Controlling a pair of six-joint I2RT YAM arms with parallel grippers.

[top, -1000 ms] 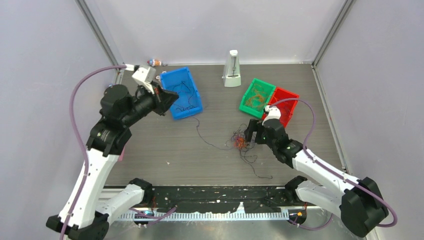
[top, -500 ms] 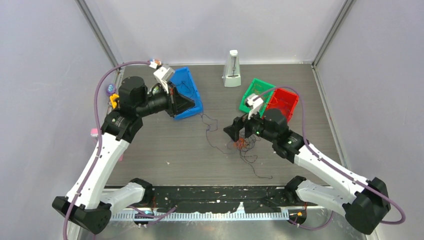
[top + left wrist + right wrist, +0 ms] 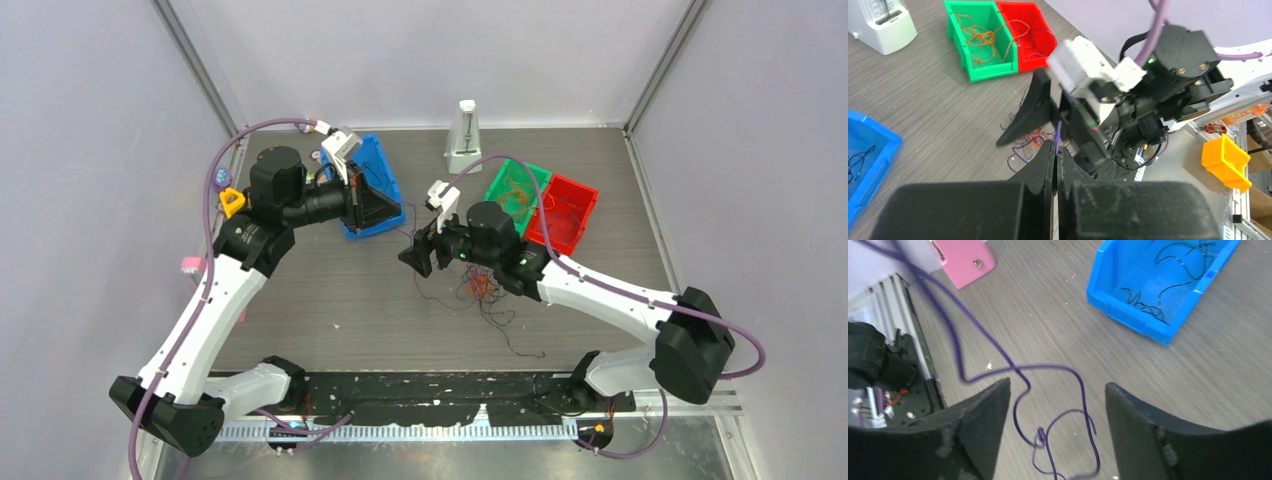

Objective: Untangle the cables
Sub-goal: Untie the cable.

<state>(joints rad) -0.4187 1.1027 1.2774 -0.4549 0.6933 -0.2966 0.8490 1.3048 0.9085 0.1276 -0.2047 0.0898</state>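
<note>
Hidden: blue bin (image 3: 375, 155) partly covered by the left gripper (image 3: 395, 212); single strands in the clump too fine to count
Count: one clump of cables (image 3: 480, 287); three bins, blue, green (image 3: 493, 198), red (image 3: 586, 214)
Purple strand (image 3: 1048, 366): slants from the left gripper toward the clump at mid-table (image 3: 330, 300)
Left gripper: closed, pinching the purple strand
Right gripper (image 3: 1058, 387): fingers wide apart, holding nothing

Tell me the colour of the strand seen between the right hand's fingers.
Purple strand, clearest in the right wrist view.
</note>
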